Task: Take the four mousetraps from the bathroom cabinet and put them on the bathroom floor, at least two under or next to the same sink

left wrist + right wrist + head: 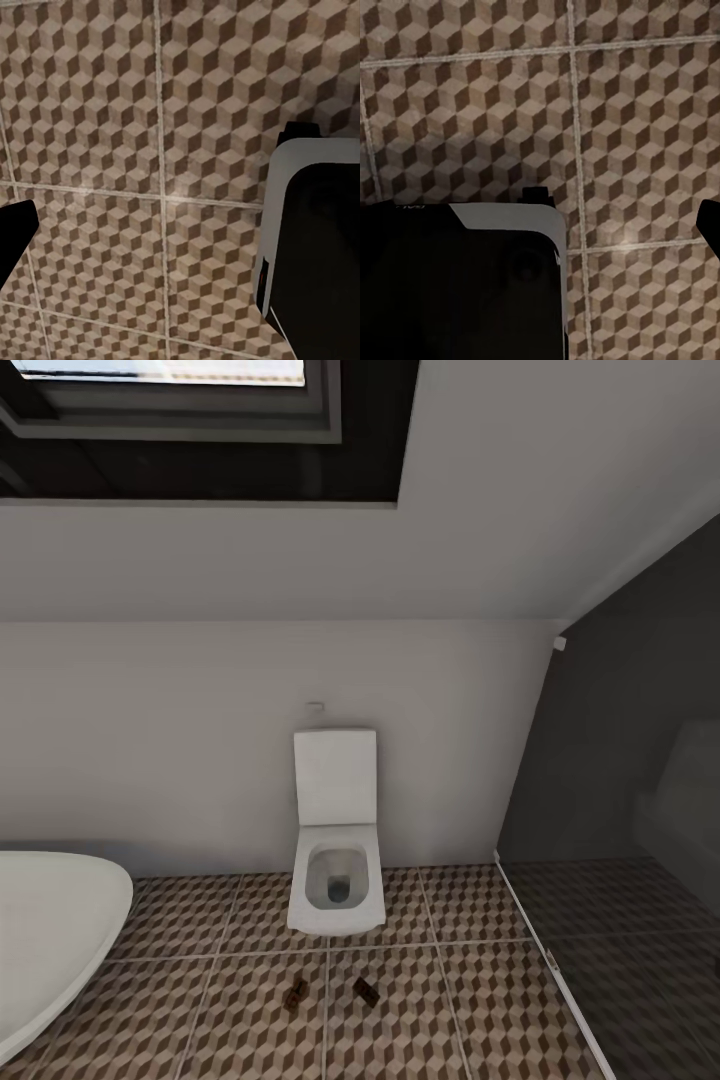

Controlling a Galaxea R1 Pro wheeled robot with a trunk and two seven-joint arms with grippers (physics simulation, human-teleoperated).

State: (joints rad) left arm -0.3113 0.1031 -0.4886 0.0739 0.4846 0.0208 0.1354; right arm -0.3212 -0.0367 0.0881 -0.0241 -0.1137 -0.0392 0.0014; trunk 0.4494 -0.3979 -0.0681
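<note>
Two mousetraps (pixel 296 992) (pixel 365 989) lie before the toilet (pixel 336 880).

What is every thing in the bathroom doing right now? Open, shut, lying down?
Toilet: lid up, bowl open.
Two mousetraps: lying apart on the bathroom floor in front of the toilet.
Bathtub: white rim at the left, inside hidden.
Window: too cropped to tell whether open.
</note>
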